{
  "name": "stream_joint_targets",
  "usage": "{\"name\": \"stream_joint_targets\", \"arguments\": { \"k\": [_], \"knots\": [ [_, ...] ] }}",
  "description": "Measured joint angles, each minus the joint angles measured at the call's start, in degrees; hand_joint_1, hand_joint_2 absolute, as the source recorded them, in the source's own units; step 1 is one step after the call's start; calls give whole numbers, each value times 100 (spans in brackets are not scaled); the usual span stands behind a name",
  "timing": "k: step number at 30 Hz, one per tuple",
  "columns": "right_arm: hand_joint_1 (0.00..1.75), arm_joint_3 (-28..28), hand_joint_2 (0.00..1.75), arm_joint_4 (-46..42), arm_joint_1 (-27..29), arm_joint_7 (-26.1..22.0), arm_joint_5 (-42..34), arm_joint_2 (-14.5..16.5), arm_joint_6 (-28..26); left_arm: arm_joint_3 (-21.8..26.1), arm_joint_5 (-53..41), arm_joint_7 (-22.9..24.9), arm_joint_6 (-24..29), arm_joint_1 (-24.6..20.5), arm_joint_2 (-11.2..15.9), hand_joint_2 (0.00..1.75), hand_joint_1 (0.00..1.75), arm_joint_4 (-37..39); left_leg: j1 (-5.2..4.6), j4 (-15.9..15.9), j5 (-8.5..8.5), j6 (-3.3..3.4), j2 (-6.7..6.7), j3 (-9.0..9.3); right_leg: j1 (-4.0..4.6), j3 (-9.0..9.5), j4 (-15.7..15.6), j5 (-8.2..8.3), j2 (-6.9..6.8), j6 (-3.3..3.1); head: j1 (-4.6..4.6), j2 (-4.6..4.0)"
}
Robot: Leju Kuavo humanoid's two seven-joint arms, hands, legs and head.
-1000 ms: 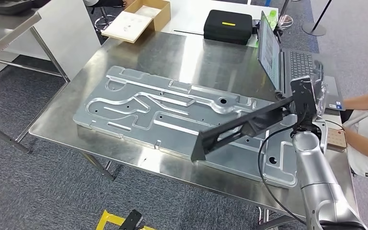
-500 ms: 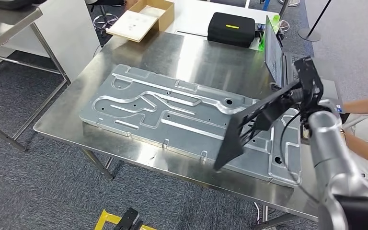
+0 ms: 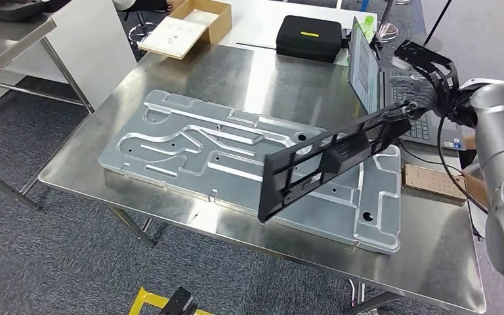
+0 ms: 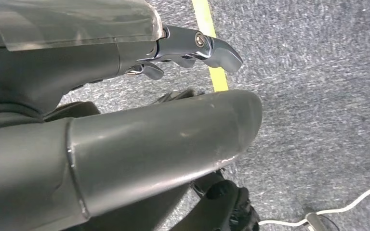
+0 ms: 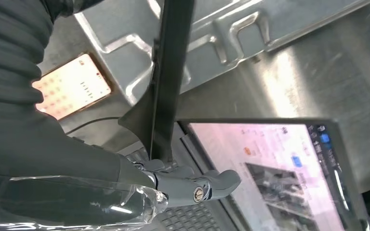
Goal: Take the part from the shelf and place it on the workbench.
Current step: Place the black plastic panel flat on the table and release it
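Observation:
A long black frame-like part hangs tilted above the steel workbench, its low end over the front edge of the big machined aluminium plate. My right hand grips the part's upper end above the laptop keyboard. In the right wrist view the part runs away from my right hand across the plate. My left hand hangs over grey carpet with nothing in it, its fingers open.
An open laptop stands at the bench's back right, right under my right hand. A phone lies beside the plate. A black case and a cardboard box sit behind. A yellow floor line crosses the carpet.
My right arm has swung back toward the laptop, and the part went with it, its low end sliding left along the plate's front. The camera view has also shifted a little.

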Motion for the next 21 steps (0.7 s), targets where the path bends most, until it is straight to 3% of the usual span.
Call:
{"name": "stream_joint_targets", "arguments": {
  "k": [1, 3, 5, 9, 11, 13, 14, 15, 16, 19, 21],
  "knots": [
    [0, 53, 175, 56, -53, -4, -9, -10, -16, -1, 0, -3, -2, 8, 5, 0, 0, 0, 0, -202, 160, 11, 0, 103, 2, 2, 7, -2, 5, 3, 0, 0],
    [0, 163, 175, 152, -140, -10, -16, -24, -14, -4, 1, -11, -6, 8, 14, 0, 0, 0, -4, -970, 535, 53, -8, 478, 10, -7, 36, -12, 18, 26, 0, 0],
    [0, 276, 175, 239, -241, 37, -15, -62, 172, -8, 4, -28, -8, 9, 19, 0, 0, 0, -19, -1480, 683, 95, -19, 699, 24, -51, 66, -7, 30, 81, 3, 0],
    [0, 563, 175, 405, -708, 397, -47, -161, 982, -13, 26, -65, -10, 33, 27, 0, 0, 0, -45, -1603, 721, 217, -13, 702, -16, -120, 89, -8, 46, 213, 3, 0],
    [0, 675, 175, 457, -1004, 535, -161, -211, 1015, -15, 34, -88, -8, 32, 28, 0, 0, 0, -25, -1649, 759, 275, -7, 710, -26, -282, 454, -242, 41, 260, 5, 0],
    [0, 770, 87, 488, -1177, 575, -309, -226, 813, -15, 43, -105, -4, 39, 29, 0, 0, 0, -24, -1654, 763, 293, -6, 709, -25, -602, 1157, -567, 38, 295, 7, 0],
    [0, 825, 44, 505, -1197, 569, -359, -223, 703, -14, 51, -111, -1, 44, 28, 0, 0, 0, -24, -1653, 761, 295, -6, 711, -27, -736, 1431, -641, 36, 306, 7, 0],
    [0, 888, 0, 527, -1196, 551, -389, -216, 597, -14, 62, -117, 3, 47, 28, 0, 0, 0, -24, -1651, 760, 297, -8, 712, -28, -788, 1519, -610, 34, 308, 7, 0],
    [0, 950, 0, 549, -1192, 527, -404, -203, 496, -14, 75, -122, 10, 49, 27, 0, 0, 0, -24, -1649, 758, 296, -9, 715, -28, -736, 1395, -480, 32, 300, 7, 0],
    [0, 1148, 0, 601, -1192, 347, -408, -96, -43, -13, 123, -129, 45, 40, 22, 0, 0, 0, -40, -1640, 744, 262, -11, 715, 0, -225, 331, 12, 30, 232, 6, 0],
    [0, 1252, 0, 608, -1121, -38, -380, 14, -714, -12, 145, -129, 70, 28, 16, 0, 0, 0, -52, -1643, 745, 209, -6, 701, 40, -79, 15, 50, 38, 185, 5, 0]
  ]
}}
